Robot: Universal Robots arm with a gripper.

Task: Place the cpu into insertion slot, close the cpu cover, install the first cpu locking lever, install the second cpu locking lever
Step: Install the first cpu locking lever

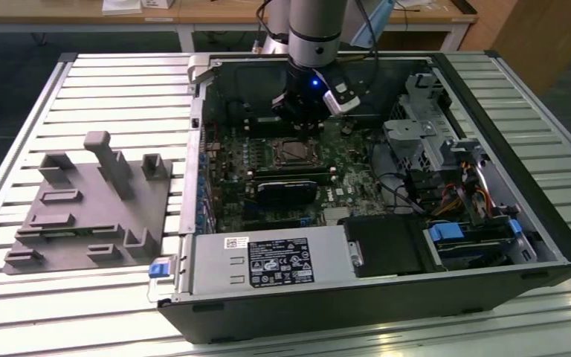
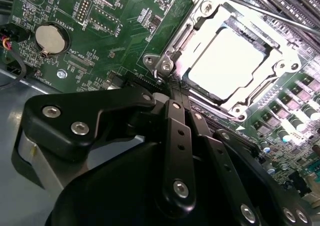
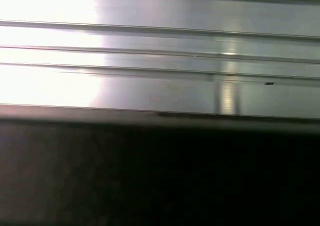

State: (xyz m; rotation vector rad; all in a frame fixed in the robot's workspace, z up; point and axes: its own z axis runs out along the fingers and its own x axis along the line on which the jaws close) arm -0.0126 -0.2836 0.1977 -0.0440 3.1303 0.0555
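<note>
Two shut fingers (image 2: 172, 98) at the cpu cover (image 2: 200, 16) corner.

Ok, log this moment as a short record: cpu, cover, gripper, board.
cpu: seated in the insertion slot, silver top showing
cpu cover: closed down around the chip
gripper: fingertips together at the cover's corner
motherboard: green, with a coin cell battery
computer case: lying open on a slatted metal table
</note>
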